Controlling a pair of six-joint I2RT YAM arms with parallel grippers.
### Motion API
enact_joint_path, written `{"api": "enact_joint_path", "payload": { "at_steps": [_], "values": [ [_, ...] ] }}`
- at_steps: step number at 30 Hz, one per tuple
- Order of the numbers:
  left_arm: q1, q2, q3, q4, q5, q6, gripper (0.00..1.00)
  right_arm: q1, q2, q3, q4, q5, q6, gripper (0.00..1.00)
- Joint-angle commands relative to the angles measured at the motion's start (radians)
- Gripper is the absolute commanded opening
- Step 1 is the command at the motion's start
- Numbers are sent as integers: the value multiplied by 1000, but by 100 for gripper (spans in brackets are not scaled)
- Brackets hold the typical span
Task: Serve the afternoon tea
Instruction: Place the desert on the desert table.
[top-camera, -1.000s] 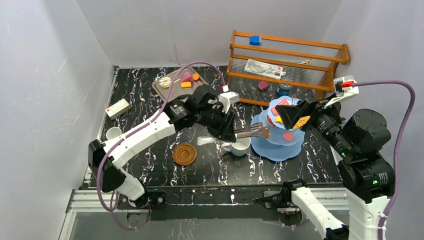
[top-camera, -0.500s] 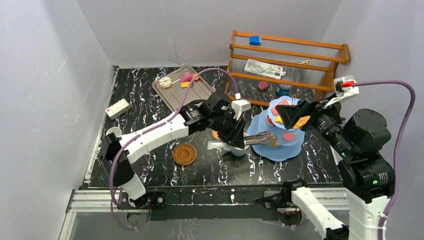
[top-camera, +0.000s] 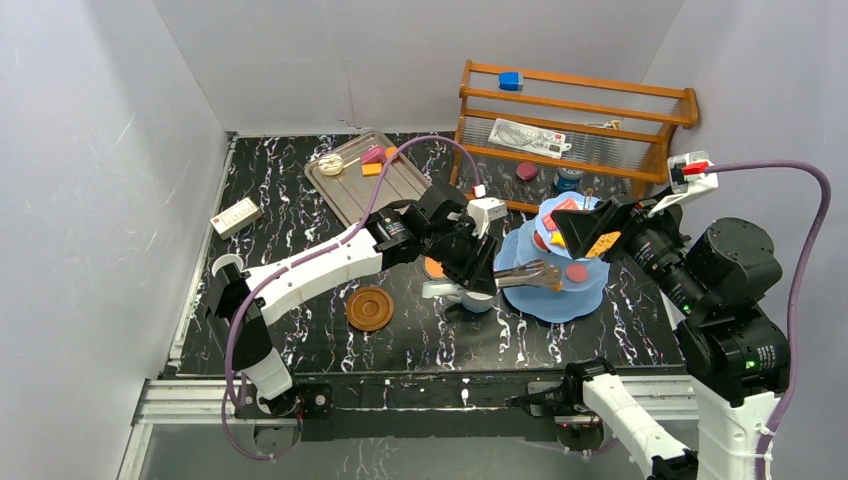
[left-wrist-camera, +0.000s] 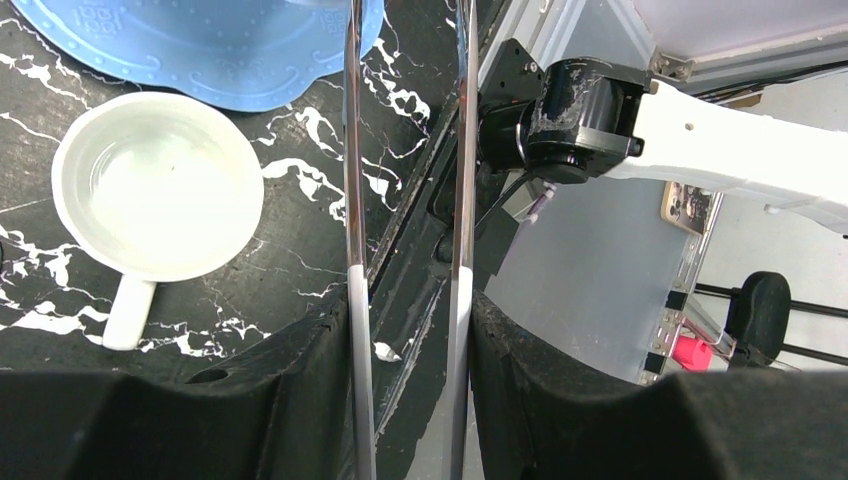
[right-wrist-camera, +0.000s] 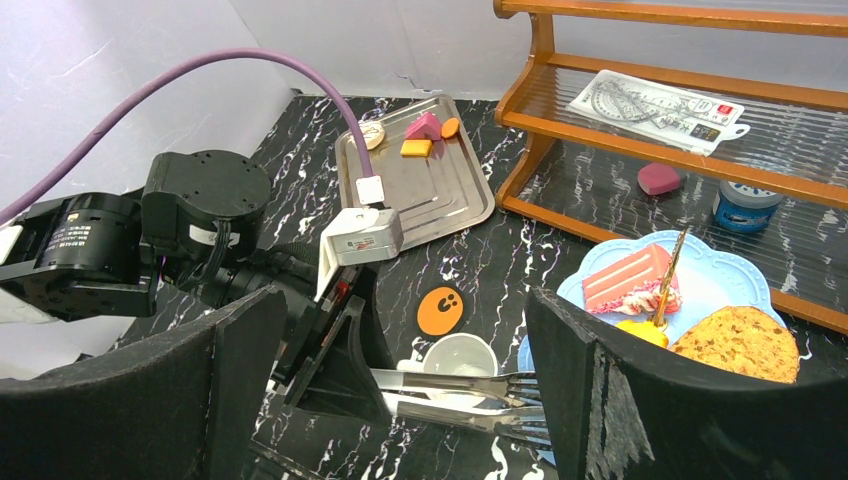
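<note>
Left jaws, gripping tongs (top-camera: 530, 272), have swung past the mug (left-wrist-camera: 158, 198) to the stand (top-camera: 590, 296), ready to serve; right jaws gape open.

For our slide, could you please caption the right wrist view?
The left gripper holds metal tongs near a white mug, pointing toward the blue stand topped with cake and cookie.
</note>
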Motion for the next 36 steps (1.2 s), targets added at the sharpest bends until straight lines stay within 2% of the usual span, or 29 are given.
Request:
{"api": "enact_joint_path", "payload": {
  "at_steps": [1,17,36],
  "values": [
    [-5,-17,33,66,18,-11,31,0,-6,20,43,9,-13,99],
    [-5,19,16,100,-18,1,32,-1,-5,14,45,10,-14,99],
    [-5,22,12,62,-91,35,45,0,-4,7,51,10,-15,99]
  ]
}}
